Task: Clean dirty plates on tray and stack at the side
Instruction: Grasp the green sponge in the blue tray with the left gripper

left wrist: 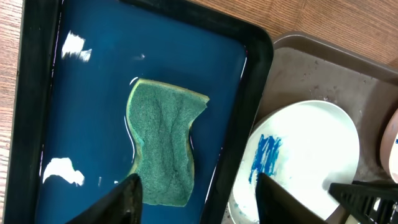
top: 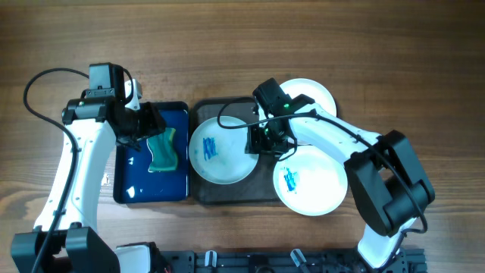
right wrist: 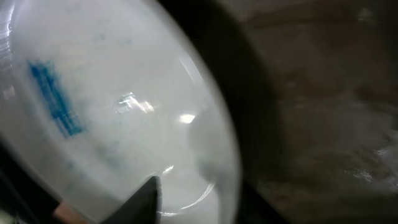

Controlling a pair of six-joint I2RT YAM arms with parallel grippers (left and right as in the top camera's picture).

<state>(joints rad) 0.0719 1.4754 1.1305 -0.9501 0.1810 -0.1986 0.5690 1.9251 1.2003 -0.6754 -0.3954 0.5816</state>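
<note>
A plate (top: 221, 150) with a blue smear lies on the dark tray (top: 227, 192). My right gripper (top: 264, 141) is closing on its right rim. In the right wrist view one finger (right wrist: 146, 202) rests on the plate's (right wrist: 112, 112) inside, and the other finger is hidden under the rim. A second smeared plate (top: 311, 180) overlaps the tray's right edge. A third plate (top: 309, 92), with no smear showing, sits on the table at the back right. My left gripper (left wrist: 202, 199) hangs open above the green sponge (left wrist: 163, 146), holding nothing.
The sponge lies in shallow water in the deep-blue tray (top: 132, 178), which sits just left of the dark tray. The right arm (top: 333, 136) crosses above the two right-hand plates. Bare wood table (top: 242, 45) runs along the back.
</note>
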